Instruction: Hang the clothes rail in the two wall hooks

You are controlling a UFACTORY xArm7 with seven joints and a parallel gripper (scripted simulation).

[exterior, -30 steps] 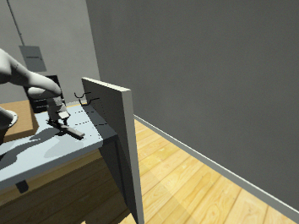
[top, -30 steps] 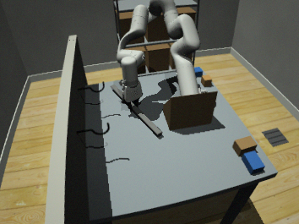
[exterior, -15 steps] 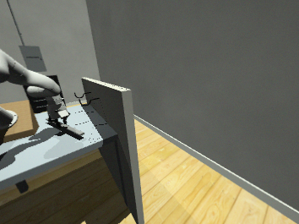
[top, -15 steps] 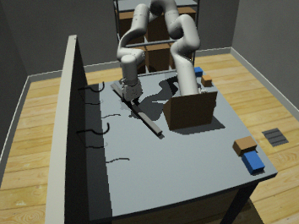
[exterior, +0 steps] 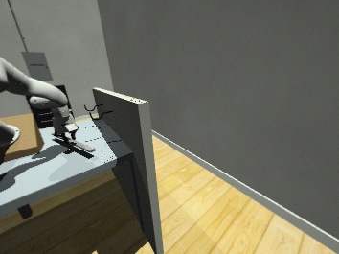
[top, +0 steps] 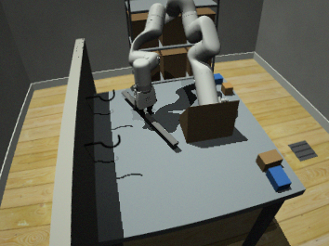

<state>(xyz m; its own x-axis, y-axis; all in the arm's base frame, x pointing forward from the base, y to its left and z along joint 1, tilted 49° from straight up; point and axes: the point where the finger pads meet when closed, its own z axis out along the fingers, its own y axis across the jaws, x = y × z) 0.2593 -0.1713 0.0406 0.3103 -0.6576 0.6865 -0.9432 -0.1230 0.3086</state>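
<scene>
The clothes rail (top: 158, 127) (exterior: 82, 146) is a long grey bar, lying low over the grey table (top: 204, 187) (exterior: 43, 173), running from back left to front right. My gripper (top: 148, 108) (exterior: 68, 137) is shut on the rail near its far half, pointing down. Two dark wall hooks stick out of the upright wall panel (top: 70, 135) (exterior: 139, 145): the far hook (top: 106, 96) (exterior: 93, 108) and the near hook (top: 104, 144). The rail is to the right of the hooks, apart from them.
A brown box (top: 211, 120) stands right of the rail, in front of the arm's base. Small brown and blue blocks (top: 274, 168) lie at the table's front right corner, more (top: 223, 84) at the back right. A shelf rack (top: 172, 33) stands behind the table.
</scene>
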